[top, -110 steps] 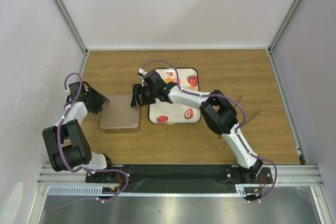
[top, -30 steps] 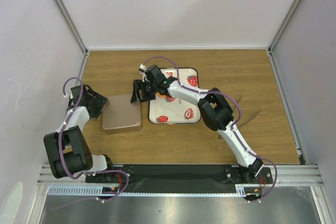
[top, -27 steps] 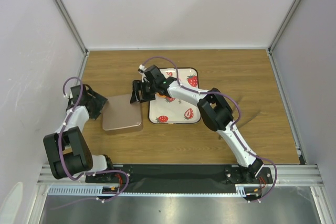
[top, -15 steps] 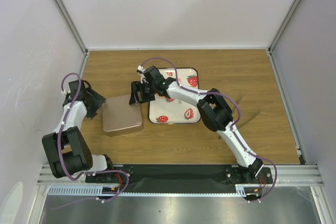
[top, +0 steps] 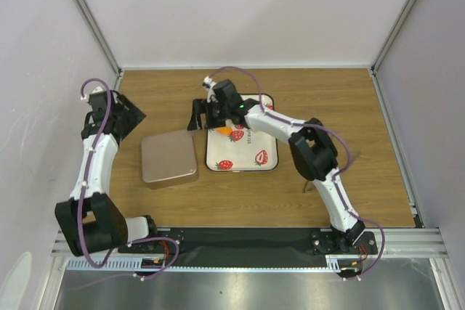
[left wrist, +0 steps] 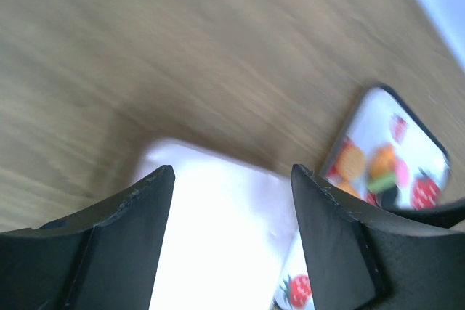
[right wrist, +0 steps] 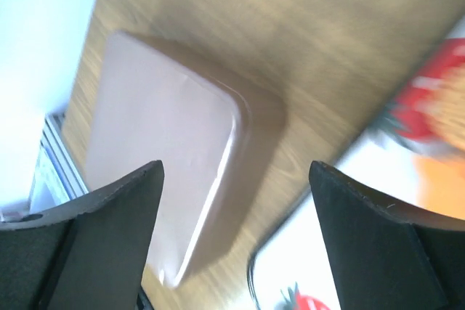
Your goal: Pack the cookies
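The cookies (left wrist: 383, 168) lie in a small cluster on the strawberry-print tray (left wrist: 425, 152): orange, pink, green and black discs. From above, the cookies (top: 231, 133) show orange beside my right wrist. My right gripper (top: 196, 120) hangs open over the tray's far-left corner, holding nothing. In its wrist view the right gripper (right wrist: 236, 166) frames a pinkish-brown box (right wrist: 174, 172) and the tray's edge (right wrist: 341, 266). My left gripper (top: 134, 114) is raised behind and left of the box (top: 168, 157). The left gripper (left wrist: 232, 172) is open and empty, with the box (left wrist: 218, 245) glaring white below.
The box sits shut on the wooden table (top: 334, 107), just left of the tray (top: 251, 157). White walls close in the left, back and right sides. The metal rail (top: 247, 241) with both arm bases runs along the near edge.
My left arm has lifted up and back, away from the box's left edge. My right gripper has pulled back from the box's far-right corner toward the tray and opened wider.
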`<state>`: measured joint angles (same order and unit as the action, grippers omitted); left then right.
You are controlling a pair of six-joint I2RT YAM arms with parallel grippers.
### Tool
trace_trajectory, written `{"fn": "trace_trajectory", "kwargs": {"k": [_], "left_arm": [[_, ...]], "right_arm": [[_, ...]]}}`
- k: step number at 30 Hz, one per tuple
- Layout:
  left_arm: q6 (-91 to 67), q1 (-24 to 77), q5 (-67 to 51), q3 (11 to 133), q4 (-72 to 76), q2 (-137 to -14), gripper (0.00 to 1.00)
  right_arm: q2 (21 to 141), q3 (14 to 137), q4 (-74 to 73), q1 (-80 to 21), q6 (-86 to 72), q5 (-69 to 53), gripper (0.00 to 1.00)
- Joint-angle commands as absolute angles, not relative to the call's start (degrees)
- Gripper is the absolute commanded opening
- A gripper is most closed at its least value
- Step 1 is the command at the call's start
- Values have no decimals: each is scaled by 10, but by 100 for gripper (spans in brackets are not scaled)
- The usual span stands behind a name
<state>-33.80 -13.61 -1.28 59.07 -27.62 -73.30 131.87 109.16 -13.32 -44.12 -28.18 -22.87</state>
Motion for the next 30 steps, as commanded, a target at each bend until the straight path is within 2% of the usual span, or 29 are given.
{"fn": "trace_trajectory", "kwargs": {"k": [1,9,14,21,30], "left_arm": [[-299,-97,-36,619,-271,-670,72],[-207,27,-65,616,-301,-573,75],[-185,98,-69,580,-308,-513,75],[-185,159,-76,503,-278,-425,75],[-167,169,-97,445,-266,-387,76]], "right_arm": [[1179,1040,-74,-417,-268,-179,89],[935,811,-13,-383,-272,-86,91],[767,679,-19,-381,-257,22,95],[607,598,-99,-382,-257,146,100],[534,560,-170,-380,-272,215,99]]}}
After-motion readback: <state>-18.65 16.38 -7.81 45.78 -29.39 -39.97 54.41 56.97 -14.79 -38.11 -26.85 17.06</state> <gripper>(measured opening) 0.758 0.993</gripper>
